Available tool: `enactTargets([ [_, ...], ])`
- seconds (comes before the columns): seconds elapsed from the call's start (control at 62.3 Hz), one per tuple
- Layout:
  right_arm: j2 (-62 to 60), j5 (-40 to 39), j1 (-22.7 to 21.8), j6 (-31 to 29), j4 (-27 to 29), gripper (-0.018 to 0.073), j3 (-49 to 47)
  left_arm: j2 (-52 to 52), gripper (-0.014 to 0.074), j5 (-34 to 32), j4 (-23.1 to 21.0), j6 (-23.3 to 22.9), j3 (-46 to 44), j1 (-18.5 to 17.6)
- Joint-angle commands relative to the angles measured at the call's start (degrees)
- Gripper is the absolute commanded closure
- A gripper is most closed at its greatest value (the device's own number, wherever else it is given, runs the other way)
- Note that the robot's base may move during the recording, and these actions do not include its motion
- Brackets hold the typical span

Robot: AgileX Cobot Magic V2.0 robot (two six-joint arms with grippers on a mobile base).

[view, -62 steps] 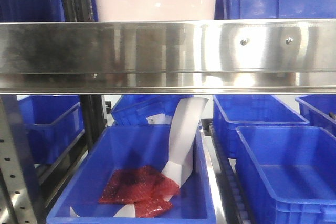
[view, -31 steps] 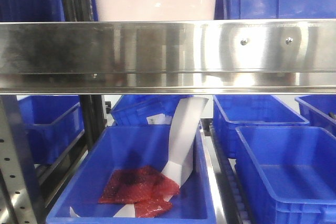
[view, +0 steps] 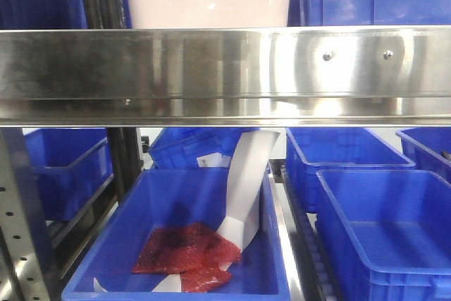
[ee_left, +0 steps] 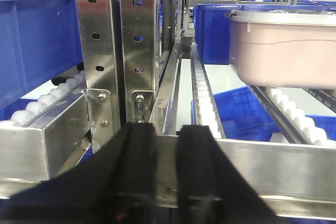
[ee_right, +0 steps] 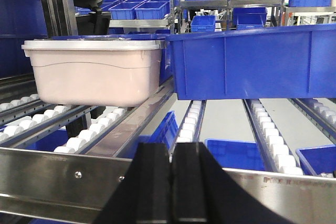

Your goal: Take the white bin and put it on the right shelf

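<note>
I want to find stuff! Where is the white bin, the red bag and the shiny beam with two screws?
white bin point(ee_right: 94, 74), right wrist view, middle of its front wall.
red bag point(view: 184, 253), front view, middle of the crinkly red plastic.
shiny beam point(view: 211, 68), front view, bare middle of its face.

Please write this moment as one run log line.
phase: pre-grasp | white bin: on roller shelf, untouched | left gripper: shut, empty | right gripper: shut, empty | blue crate: beside bin
</note>
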Motion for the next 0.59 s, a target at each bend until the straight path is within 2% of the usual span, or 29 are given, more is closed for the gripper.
enactTargets([
  [0.0, 0.4, -3.0, -0.4, -0.2, 1.1, 0.0490, -1.7, 0.3, 0.0715, -4.8, -0.1, -0.1, -1.7, -0.2],
  [0.578, 0.4, -3.0, -0.4, -0.2, 1.1, 0.0490, -1.7, 0.3, 0.0715, -4.8, -0.1, -0.1, -1.7, -0.2],
])
